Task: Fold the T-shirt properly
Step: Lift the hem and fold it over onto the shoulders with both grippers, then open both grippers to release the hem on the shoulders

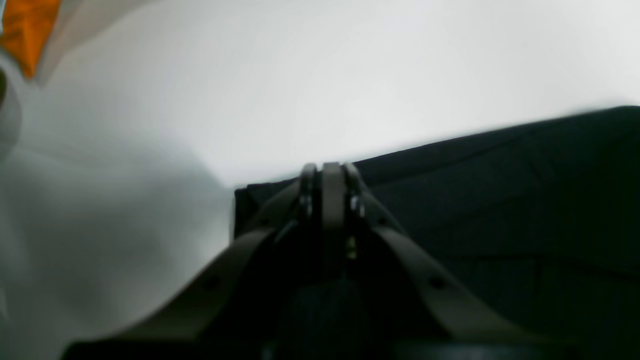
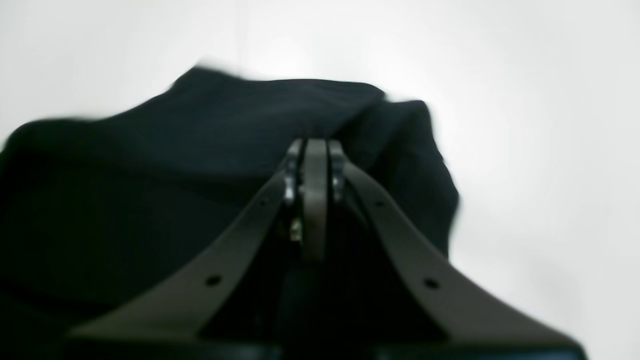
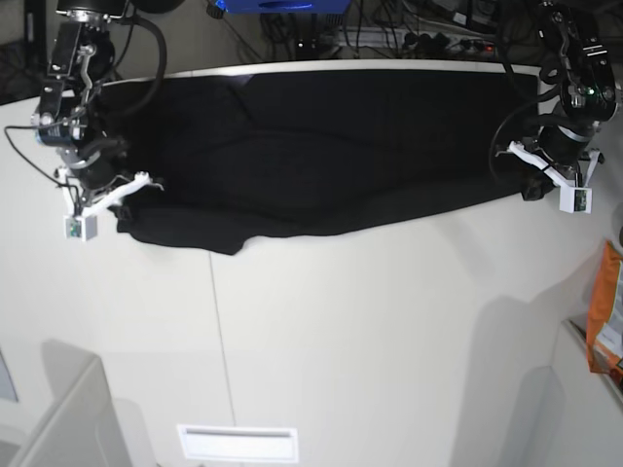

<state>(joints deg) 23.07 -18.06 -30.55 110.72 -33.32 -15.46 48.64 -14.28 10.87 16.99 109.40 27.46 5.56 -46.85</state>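
While the T-shirt (image 3: 321,156) lies spread in a long black band across the far side of the white worktop (image 3: 370,331), the right gripper (image 3: 119,199) pinches its left end. At the opposite end, the left gripper (image 3: 533,187) is clamped on the cloth edge; an orange packet (image 3: 605,321) sits at the right border.

1. Both wrist views are soft and out of focus; the gripper fingers (image 1: 332,192) up close are blurred.
2. The white table (image 3: 341,321) glares brightly in the wrist views and washes out.
3. The black T-shirt (image 3: 321,146) reads as a dark mass with faint folds.
4. The base view is sharper and evenly lit, with soft grey shadows at its lower corners and bowed edges.
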